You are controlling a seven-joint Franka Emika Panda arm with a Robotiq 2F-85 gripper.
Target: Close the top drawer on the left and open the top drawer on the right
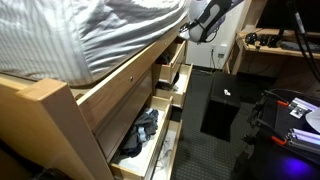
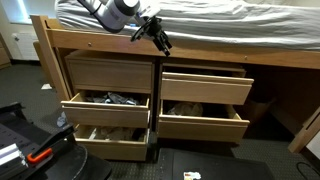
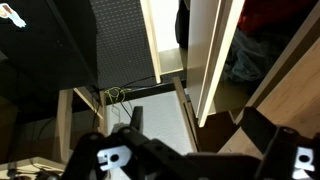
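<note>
Wrist view shows my gripper [image 3: 190, 165] with its fingers spread wide and nothing between them. Going left to right in an exterior view, the top left drawer [image 2: 107, 73] sits below and to the left of the gripper [image 2: 157, 36]. Its front stands well out from the bed frame [image 2: 45, 45], so it is not fully home. The gripper hangs just above the divide between the two drawer columns. The top right drawer [image 2: 203, 87] lies below and to the right of it, and I cannot tell whether it is shut or slightly out. Both are stiff wooden boxes; I judge them fairly heavy and likely to slide straight on their runners. I see no knobs, so I would push flat on the left front to close it. For the right one I would hook a finger over the top edge of the front panel, near its middle, so it does not rack sideways.
</note>
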